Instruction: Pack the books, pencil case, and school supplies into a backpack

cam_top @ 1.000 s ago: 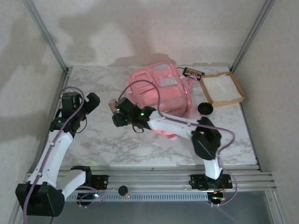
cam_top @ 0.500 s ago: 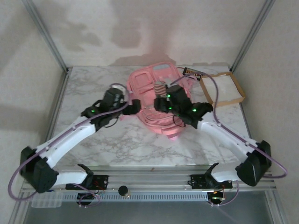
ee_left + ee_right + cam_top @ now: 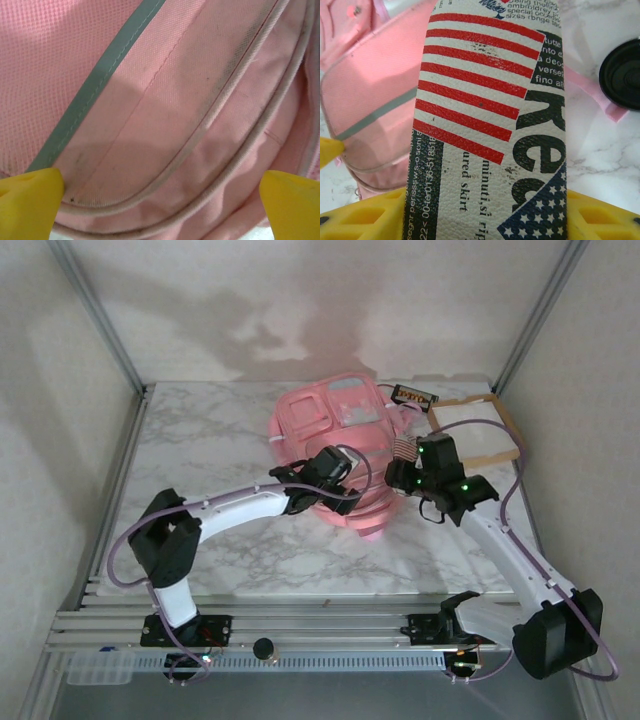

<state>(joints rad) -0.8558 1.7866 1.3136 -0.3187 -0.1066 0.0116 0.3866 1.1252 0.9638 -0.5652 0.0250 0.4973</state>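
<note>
1. Containers. We count two. The pink backpack (image 3: pixel 325 420) lies flat near the middle of the marble table (image 3: pixel 200 430), front panel up; we cannot tell what is inside it. The brown tray (image 3: pixel 508 430) sits at the far right, just beside the backpack, and shows a white inside.

2. Item count. We see one backpack, one tray, one pencil case (image 3: pixel 404 448), one dark book (image 3: pixel 413 396) and one black round disc (image 3: pixel 622 75). The book lies at the far edge of the table, between the backpack's top and the tray's far corner. The disc rests on the marble near the pencil case.

3. Writing. The pencil case (image 3: pixel 485 110) carries red and white stripes, white stars on navy, large black letters "Re", and small print including "special", "minuti,si" and "ured skirt". The orange marking on the book is too small to read.

4. Tools. The left gripper (image 3: pixel 335 475) hangs over the backpack's near half. In the left wrist view its yellow fingertips (image 3: pixel 30 200) stand spread wide on either side of a pink panel with a grey-green strip, pinching nothing. The right gripper (image 3: pixel 408 462) is beside the backpack's right edge. Its yellow fingers (image 3: pixel 365 215) pinch the pencil case from both sides.
</note>
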